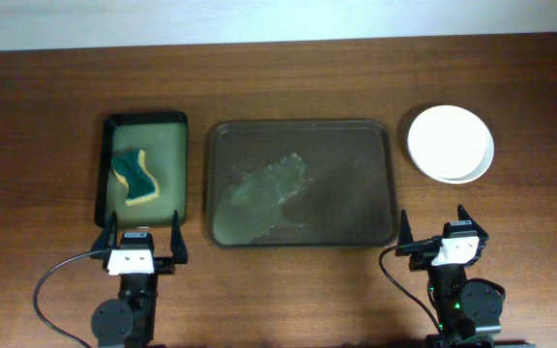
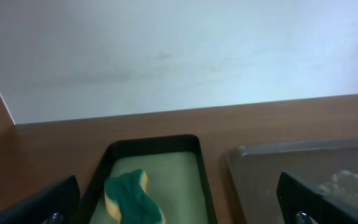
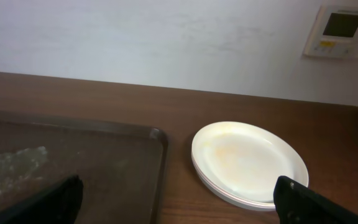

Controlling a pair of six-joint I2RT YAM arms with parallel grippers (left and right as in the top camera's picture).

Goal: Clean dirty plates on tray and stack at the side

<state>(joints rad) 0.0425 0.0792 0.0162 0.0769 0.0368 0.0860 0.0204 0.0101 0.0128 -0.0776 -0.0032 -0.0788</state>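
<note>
The white plates (image 1: 450, 141) sit stacked on the table right of the dark brown tray (image 1: 302, 130); the right wrist view shows the stack (image 3: 248, 160) with a faint yellow smear on the top face. The tray (image 3: 154, 134) holds no plate, only whitish wet residue in its middle. My left gripper (image 1: 143, 242) is open and empty at the near end of the small black tray. My right gripper (image 1: 442, 235) is open and empty near the table's front, just off the big tray's near right corner and in front of the plates.
A small black tray with a greenish inside (image 1: 177, 121) stands left of the big tray and holds a green-and-yellow sponge (image 1: 136, 177), also in the left wrist view (image 2: 132, 198). A white wall with a control panel (image 3: 342, 31) lies beyond the table's far edge.
</note>
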